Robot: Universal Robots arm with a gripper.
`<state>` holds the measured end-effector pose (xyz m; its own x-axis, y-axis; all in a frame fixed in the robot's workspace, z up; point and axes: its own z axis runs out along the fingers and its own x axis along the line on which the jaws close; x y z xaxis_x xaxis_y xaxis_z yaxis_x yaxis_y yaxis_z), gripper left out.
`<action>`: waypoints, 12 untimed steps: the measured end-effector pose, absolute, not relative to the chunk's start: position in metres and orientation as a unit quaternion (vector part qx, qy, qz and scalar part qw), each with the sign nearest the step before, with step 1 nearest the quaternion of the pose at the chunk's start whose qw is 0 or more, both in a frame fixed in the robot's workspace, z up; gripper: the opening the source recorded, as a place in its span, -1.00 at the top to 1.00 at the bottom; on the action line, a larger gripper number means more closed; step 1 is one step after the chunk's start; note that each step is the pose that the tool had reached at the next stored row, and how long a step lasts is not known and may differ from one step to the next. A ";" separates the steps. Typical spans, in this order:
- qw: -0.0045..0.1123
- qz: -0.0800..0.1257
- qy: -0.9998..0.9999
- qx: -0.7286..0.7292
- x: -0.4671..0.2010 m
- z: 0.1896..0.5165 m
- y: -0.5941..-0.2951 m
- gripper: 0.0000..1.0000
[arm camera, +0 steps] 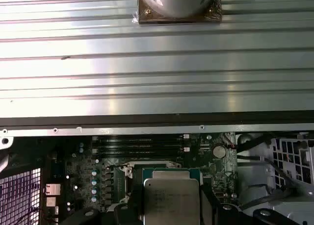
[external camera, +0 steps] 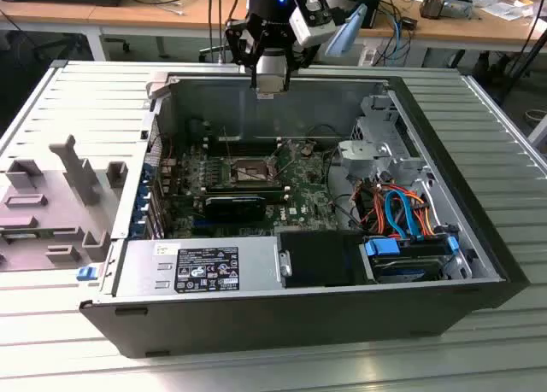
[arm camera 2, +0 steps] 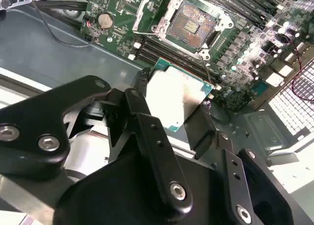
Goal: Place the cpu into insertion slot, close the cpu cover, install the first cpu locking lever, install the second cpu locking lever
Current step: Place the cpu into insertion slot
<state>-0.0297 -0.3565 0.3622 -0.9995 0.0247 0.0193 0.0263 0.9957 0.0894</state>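
Pincer (arm camera 2: 171, 110) is clamped on the cpu (arm camera 2: 179, 90) by two opposite edges, hanging at the upper middle of the exterior view over the computer case (external camera: 282, 319). The insertion slot (arm camera 2: 194, 21) lies bare, well apart from the chip. Placing it well, I judge, means keeping it level with its corners squared to the slot.

An open computer case (external camera: 299, 319) lies on a ribbed metal table (external camera: 77, 93), its green motherboard (external camera: 301, 202) below the jaws. Memory slots (arm camera 2: 167, 56) and a coin battery (arm camera 2: 104, 20) sit just beyond the jaws. Blue and orange cables (external camera: 395, 214) lie well off toward the exterior view's right.
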 end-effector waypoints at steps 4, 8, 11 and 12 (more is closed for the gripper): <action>0.009 -0.044 -0.999 -0.013 -0.030 0.337 -0.356 -0.09; 0.009 -0.044 -0.999 -0.013 -0.030 0.336 -0.356 -0.09; 0.009 -0.044 -0.999 -0.013 -0.030 0.335 -0.356 -0.09; 0.009 -0.044 -0.999 -0.013 -0.030 0.335 -0.356 -0.09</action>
